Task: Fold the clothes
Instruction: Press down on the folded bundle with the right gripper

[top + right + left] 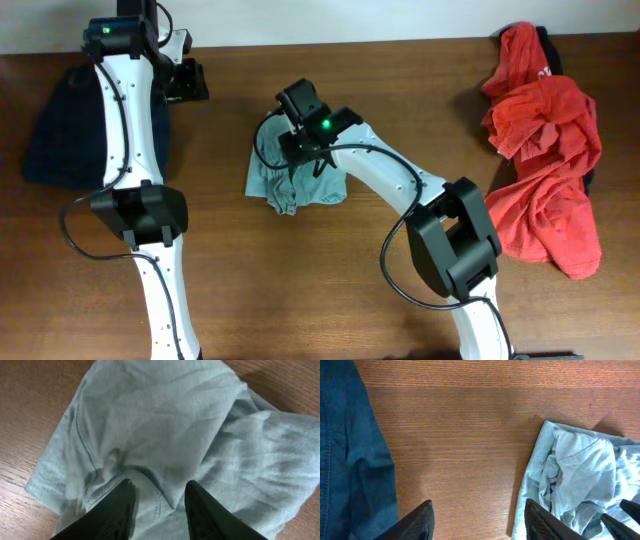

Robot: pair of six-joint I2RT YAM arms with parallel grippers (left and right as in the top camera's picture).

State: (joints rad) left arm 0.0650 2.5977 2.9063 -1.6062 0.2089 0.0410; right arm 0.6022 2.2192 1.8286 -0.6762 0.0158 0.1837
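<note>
A crumpled light grey-blue shirt [290, 188] lies at the table's centre; it also shows in the left wrist view [580, 480] and fills the right wrist view [165, 420]. My right gripper [300, 155] hovers just above its upper part, and its fingers [158, 486] stand partly apart with a seamed fold of the shirt below them. My left gripper [186, 80] hovers at the back left, open and empty [477, 507], over bare wood between the shirt and a dark blue garment [60, 130].
The dark blue garment [345, 460] lies folded at the far left. A pile of red clothes [545, 150], with a dark item under its top, lies at the right edge. Brown wooden table [300, 290].
</note>
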